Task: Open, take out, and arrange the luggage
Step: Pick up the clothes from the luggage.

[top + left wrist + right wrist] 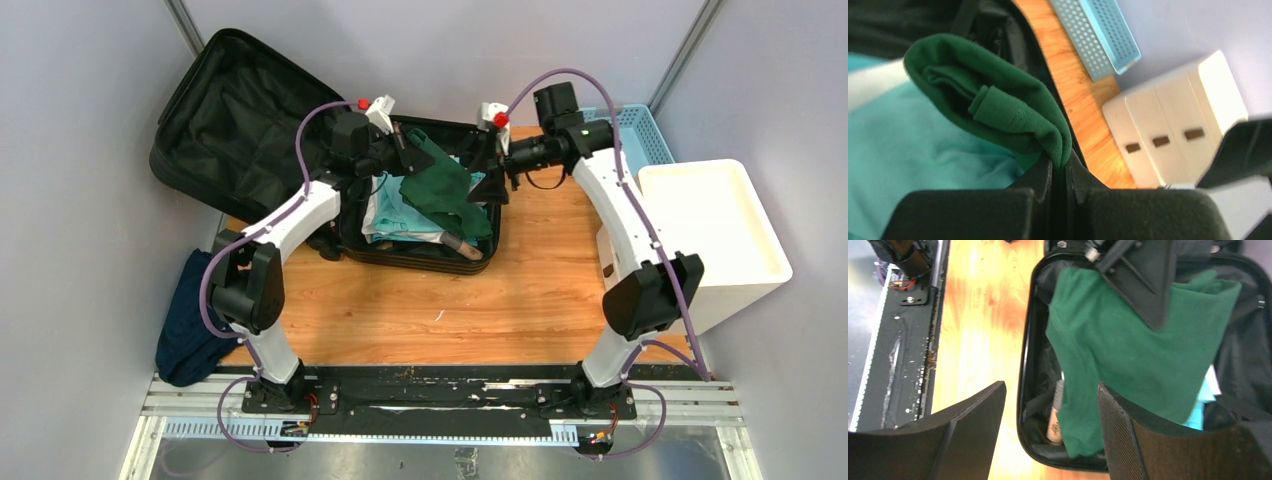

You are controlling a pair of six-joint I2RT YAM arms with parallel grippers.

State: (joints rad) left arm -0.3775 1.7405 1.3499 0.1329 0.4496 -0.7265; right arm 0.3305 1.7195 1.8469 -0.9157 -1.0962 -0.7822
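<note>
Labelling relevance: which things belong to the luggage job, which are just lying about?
Job: luggage, open; green garment, pinched by left gripper; teal garment inside; right gripper, open.
Lying about: blue mesh basket; white drawer unit; dark blue cloth.

No writing can be read in any view.
The only trace of print is a small dark mark on the beige tube (1055, 421), which lies inside the luggage (1024, 365) against its wall, just beside the green cloth (1148, 355). The mark is too blurred to make out as letters or a brand.
</note>
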